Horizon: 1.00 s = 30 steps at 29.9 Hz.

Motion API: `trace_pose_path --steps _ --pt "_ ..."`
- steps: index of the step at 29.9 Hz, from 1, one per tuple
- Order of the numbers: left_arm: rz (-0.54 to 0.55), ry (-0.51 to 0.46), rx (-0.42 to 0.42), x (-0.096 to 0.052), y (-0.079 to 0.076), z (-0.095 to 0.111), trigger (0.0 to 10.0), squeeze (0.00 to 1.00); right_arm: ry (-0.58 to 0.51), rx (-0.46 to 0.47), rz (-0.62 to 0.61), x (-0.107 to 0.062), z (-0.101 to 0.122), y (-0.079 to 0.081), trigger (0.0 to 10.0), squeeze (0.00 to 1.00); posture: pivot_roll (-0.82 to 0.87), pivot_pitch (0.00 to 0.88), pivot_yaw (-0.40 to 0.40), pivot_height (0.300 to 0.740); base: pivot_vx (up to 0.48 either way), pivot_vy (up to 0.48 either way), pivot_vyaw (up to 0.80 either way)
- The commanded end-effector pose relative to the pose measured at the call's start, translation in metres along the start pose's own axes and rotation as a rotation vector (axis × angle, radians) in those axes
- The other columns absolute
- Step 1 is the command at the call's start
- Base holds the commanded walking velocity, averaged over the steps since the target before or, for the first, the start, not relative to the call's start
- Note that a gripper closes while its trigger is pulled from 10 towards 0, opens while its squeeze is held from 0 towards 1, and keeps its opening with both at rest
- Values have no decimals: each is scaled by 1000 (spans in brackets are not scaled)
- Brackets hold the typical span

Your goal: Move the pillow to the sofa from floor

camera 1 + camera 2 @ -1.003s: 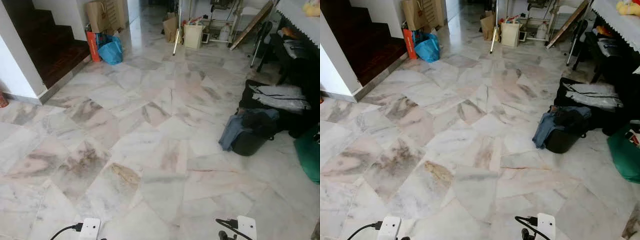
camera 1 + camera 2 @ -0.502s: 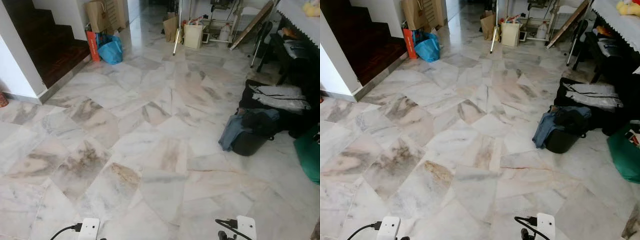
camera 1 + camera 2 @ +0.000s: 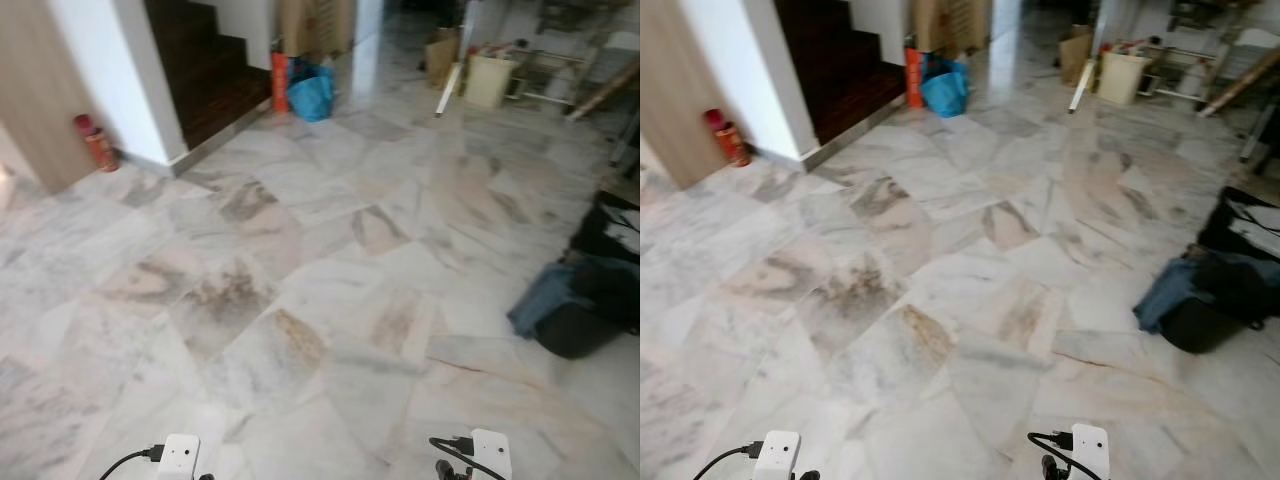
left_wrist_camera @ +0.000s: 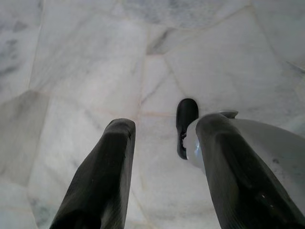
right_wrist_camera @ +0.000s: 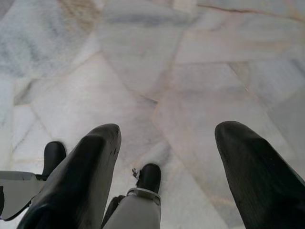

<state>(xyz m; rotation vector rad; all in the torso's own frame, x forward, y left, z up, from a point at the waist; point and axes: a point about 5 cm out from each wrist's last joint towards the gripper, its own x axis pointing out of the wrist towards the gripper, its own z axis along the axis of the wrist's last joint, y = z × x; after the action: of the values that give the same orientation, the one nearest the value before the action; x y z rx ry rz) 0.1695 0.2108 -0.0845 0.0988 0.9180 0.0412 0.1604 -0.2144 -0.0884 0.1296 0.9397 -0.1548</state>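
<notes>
Camera's swung left since a second ago, so the staircase (image 3: 205, 65) and a red can (image 3: 93, 142) now sit around 11 o'clock, dark bags (image 3: 1215, 300) at 3. Both claws hang spread over marble floor (image 3: 300, 300): left gripper (image 4: 164, 171), right gripper (image 5: 167, 181). Can't spot the pillow, so can't place it relative to them

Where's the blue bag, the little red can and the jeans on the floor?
blue bag (image 3: 945, 88), right eye view, middle of its crumpled front.
red can (image 3: 730, 140), right eye view, on its body, by the wall.
jeans (image 3: 1168, 290), right eye view, the blue fold draped off the black bag.
</notes>
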Motion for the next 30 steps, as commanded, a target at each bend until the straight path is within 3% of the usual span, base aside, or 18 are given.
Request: trace_pose_path --steps 1,18,19,20,21,27,28,29,30 --pt "7 21 -12 -1 2 -4 10000 0 7 -3 6 0 -1 1 10000 0 34 0 -20 740 0 0 800" --pt "-3 25 -3 -1 3 -4 10000 0 7 -4 13 0 -1 2 10000 0 34 0 -18 740 0 0 800" --pt "-6 24 0 -1 2 -3 10000 286 8 -4 13 0 -1 2 10000 0 34 0 -19 740 0 0 800" --pt "-6 24 0 -1 2 -3 10000 286 8 -4 13 0 -1 2 10000 0 34 0 -19 740 0 0 800" --pt "-9 22 2 -1 2 -3 10000 1000 8 -4 13 0 -1 2 10000 0 34 0 -19 740 0 0 800" --pt "2 23 12 -1 3 -3 10000 1000 8 -4 13 0 -1 1 10000 0 34 0 -20 740 0 0 800" --pt "1 23 13 -1 2 -3 10000 420 8 -6 14 0 -1 1 10000 0 34 0 -19 740 0 0 800" --pt "3 22 32 0 3 -3 10000 0 8 -6 14 0 -1 1 10000 0 34 0 -19 740 0 0 800" --pt "3 22 32 0 3 -3 10000 0 8 -6 14 0 -1 1 10000 0 34 0 -19 740 0 0 800"
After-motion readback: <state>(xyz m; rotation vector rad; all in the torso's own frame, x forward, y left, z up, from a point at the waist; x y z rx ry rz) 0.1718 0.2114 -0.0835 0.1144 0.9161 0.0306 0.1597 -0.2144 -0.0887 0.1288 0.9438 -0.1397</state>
